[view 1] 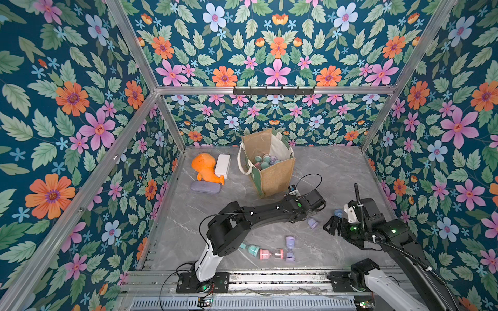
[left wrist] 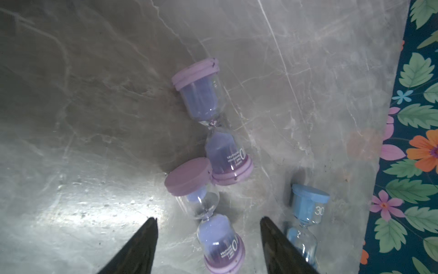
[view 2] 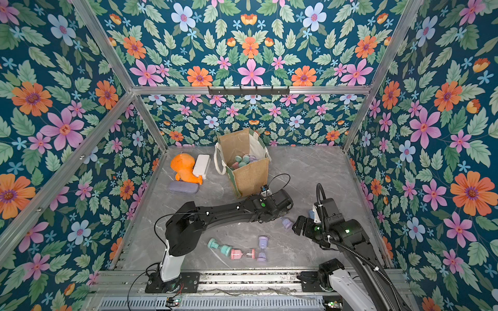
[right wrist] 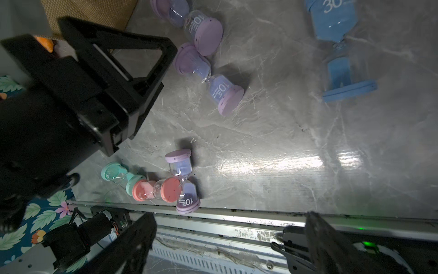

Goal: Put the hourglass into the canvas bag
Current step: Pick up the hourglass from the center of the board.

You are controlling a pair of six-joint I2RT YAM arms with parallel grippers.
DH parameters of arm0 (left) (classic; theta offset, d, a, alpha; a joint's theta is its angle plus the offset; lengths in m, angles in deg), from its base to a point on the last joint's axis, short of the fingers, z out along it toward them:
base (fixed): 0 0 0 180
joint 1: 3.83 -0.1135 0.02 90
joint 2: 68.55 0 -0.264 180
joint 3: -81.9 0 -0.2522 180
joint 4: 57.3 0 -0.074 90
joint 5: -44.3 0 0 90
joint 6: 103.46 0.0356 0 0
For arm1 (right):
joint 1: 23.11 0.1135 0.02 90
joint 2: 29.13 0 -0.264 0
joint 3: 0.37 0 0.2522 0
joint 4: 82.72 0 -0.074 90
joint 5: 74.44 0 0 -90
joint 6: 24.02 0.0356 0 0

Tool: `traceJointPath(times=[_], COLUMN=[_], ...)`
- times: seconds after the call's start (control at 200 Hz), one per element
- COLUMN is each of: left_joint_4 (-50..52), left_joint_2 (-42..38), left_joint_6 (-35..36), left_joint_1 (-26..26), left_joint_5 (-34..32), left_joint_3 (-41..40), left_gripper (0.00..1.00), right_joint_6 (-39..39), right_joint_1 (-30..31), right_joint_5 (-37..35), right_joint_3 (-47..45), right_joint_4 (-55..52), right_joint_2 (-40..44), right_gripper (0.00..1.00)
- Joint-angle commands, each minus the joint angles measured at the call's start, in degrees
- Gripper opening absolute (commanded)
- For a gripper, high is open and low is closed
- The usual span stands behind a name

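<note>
The purple hourglass (left wrist: 213,233) to be picked lies on its side on the grey table (view 1: 336,175). In both top views this spot is right of centre in the lower half of the frame, largely hidden beneath the tip of the left arm. In the left wrist view the hourglass is seen between the two fingers of the left pincer (left wrist: 207,220), which stands open: a gap is left on each side and the glass is not yet touched. Its flat cap is touched by the end of a second purple hourglass (left wrist: 213,121), and a blue hourglass (left wrist: 305,218) is just outside one finger. The step in hand is judged to be the grasp. It is best done if the fingers are lowered fully to the table and closed across a bulb close to its cap rather than on the thin neck, since the round glass is likely to roll or slip. The hold should be squared to the slanted body so that only this one is taken and the neighbours are not dragged along. A straight lift is advised before anything is carried. The canvas bag (view 1: 272,175) stands upright at the centre of the frame, well apart, with its mouth open and several hourglasses seen inside. The right pincer (right wrist: 231,219) is held wide open and empty, near the blue hourglass.
</note>
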Motion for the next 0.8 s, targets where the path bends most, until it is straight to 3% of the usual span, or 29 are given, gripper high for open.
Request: traceJointPath(times=[0.0,0.795], left_joint_4=[1.8,2.6], left_joint_2=[1.1,8.1], left_joint_6=[-4.3,-9.3], left_joint_1=[0.0,-1.9], left_joint_5=[-0.3,-0.7], left_joint_3=[0.6,1.3], left_gripper=[0.69,0.58], right_joint_6=[0.0,0.4], right_joint_1=[-0.2,-0.3], right_joint_5=[1.2,-0.7], right_joint_3=[-0.3,0.4], right_joint_4=[1.6,6.4], right_joint_2=[0.2,-1.2], right_gripper=[0.99,0.99])
